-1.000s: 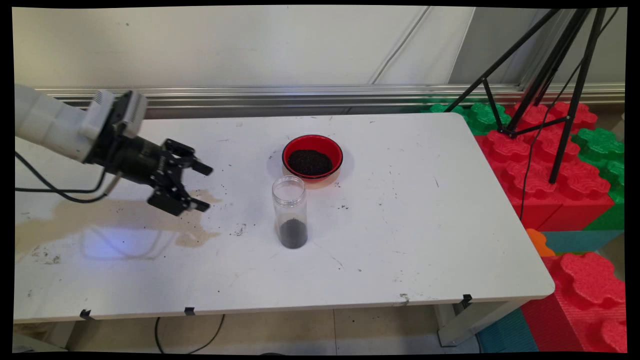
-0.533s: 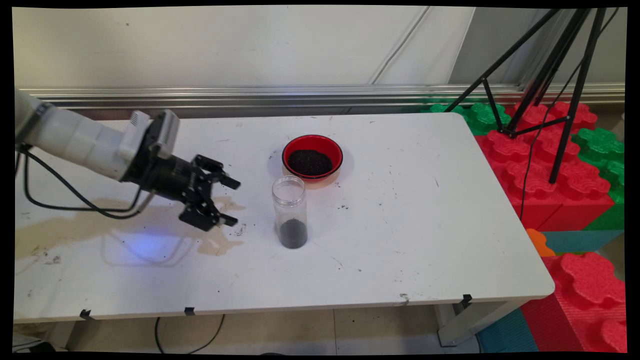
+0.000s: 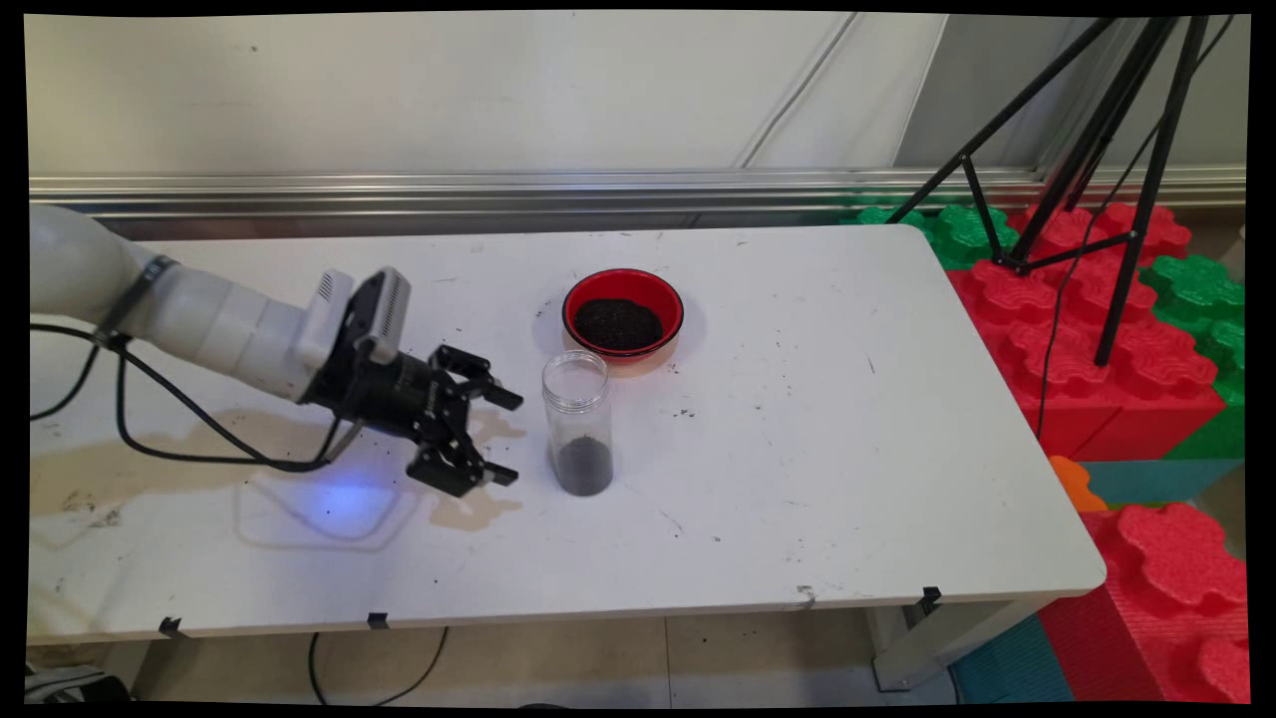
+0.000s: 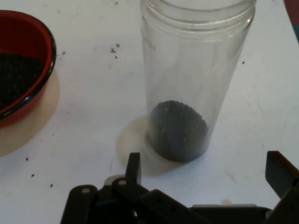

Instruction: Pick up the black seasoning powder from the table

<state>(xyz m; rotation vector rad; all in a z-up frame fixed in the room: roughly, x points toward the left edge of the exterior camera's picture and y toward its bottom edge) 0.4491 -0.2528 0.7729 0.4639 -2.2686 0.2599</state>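
Note:
A clear plastic jar (image 3: 577, 422) stands upright near the middle of the white table (image 3: 797, 479), open at the top, with a layer of black grains at its bottom. Just behind it sits a red bowl (image 3: 623, 314) filled with the same black grains. My gripper (image 3: 509, 437) is open, slanting downward just left of the jar, its two fingers pointing at it with a small gap left. In the hand view the jar (image 4: 191, 88) stands straight ahead between the spread fingers of the gripper (image 4: 205, 170), and the red bowl (image 4: 23, 88) lies at the left edge.
The arm's brownish shadow (image 3: 199, 449) spreads over the table's left part. Loose black grains (image 3: 688, 411) dot the surface around the jar. A black tripod (image 3: 1097, 179) stands on red and green foam blocks (image 3: 1116, 339) off the table's right end.
The gripper has travelled right and slightly down across the table, from farther left to just left of the jar. It has stayed open. Jar and bowl have not moved.

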